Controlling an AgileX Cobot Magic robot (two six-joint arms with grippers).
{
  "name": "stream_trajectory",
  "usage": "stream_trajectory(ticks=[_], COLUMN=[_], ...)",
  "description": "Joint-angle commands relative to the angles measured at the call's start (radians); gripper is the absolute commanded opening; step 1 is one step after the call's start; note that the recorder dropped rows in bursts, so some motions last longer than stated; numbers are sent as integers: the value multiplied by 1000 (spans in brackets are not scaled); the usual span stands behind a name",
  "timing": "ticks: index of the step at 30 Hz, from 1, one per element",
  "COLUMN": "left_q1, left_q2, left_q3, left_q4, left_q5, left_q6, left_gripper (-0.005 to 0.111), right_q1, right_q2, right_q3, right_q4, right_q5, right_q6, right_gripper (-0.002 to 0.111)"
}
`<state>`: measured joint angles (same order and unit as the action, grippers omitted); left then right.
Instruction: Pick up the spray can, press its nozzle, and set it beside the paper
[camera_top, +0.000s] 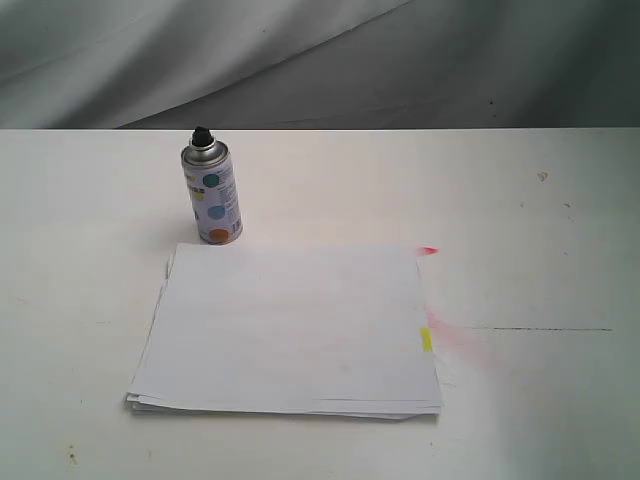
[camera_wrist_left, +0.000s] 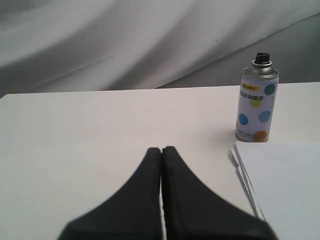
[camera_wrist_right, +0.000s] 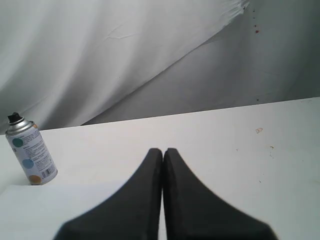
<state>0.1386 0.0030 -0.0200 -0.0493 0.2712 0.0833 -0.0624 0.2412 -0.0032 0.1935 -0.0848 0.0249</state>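
1. fingers (camera_wrist_left: 147, 175) of my left gripper (camera_wrist_left: 161, 150) are pressed together with nothing between them; the right gripper (camera_wrist_right: 162, 150) is the same, pads meeting and empty.
2. the spray can (camera_top: 211, 200) stands upright on the table (camera_top: 520, 200), just behind the paper's (camera_top: 290, 330) far left corner. i cannot tell whether its base touches the sheets.
3. both grippers are well apart from the can. the left wrist view shows it ahead of the fingers and off to one side, so i judge the left arm is the better one for the pick.
4. handling, as i judge it: a small, rigid metal can, probably light, with a smooth printed wall that could slip. it is narrow, so a sideways nudge may tip it.
5. i would open wide and clamp across the labelled body at mid-height, below the silver dome.
6. that leaves the black nozzle (camera_top: 201, 134) clear on top for pressing.
7. the paper is thin and loose, its edges fanned, so i would keep the fingers off it.
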Motion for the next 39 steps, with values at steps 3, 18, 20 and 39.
stream_trajectory(ticks=[3,18,20,39], left_q1=[2,2,2,2], left_q2=[-3,-3,-3,765], left_q3=[5,5,5,-925], left_q4=[-11,-154,-293,-364], left_q5=[-10,-110,-209,455], left_q6=[2,-31,-31,56], left_gripper=[0,0,0,0], right_q1=[-7,-7,-7,-7], right_q2=[-3,-3,-3,-3], right_q3=[3,3,3,3], right_q4=[-15,-15,-15,-15], right_q5=[-1,-1,-1,-1], right_q6=[-1,-1,-1,-1], right_gripper=[0,0,0,0])
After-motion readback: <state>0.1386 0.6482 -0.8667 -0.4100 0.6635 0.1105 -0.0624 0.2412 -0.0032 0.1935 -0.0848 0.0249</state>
